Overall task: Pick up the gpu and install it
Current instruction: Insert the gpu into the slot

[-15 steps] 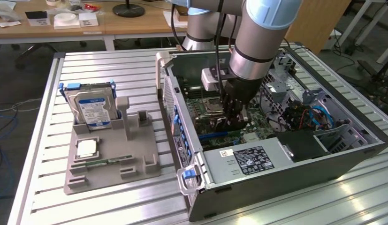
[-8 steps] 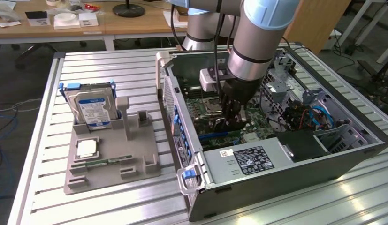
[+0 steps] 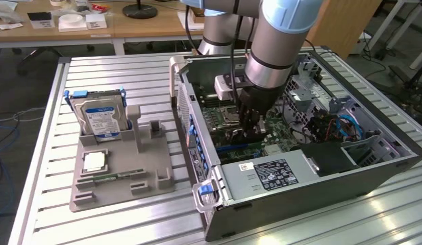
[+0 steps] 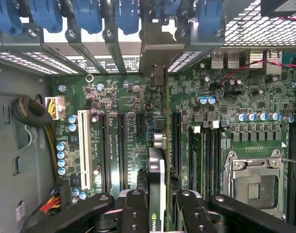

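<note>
The gripper (image 3: 251, 133) was clamped on the gpu (image 4: 156, 170), holding it on edge inside the open computer case (image 3: 313, 184) over the motherboard (image 4: 225, 97), apparently so its connector edge could line up with 1 of the long slots (image 4: 122, 145).

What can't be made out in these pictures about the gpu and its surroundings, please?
- Whether the gpu is seated: the wrist view sees it edge-on, so its connector edge is hidden; in the exterior view the gripper and arm cover it.
- Print on the label: exterior view, too small.
- The hard drive, lower end: exterior view, behind its grey holder.
</note>
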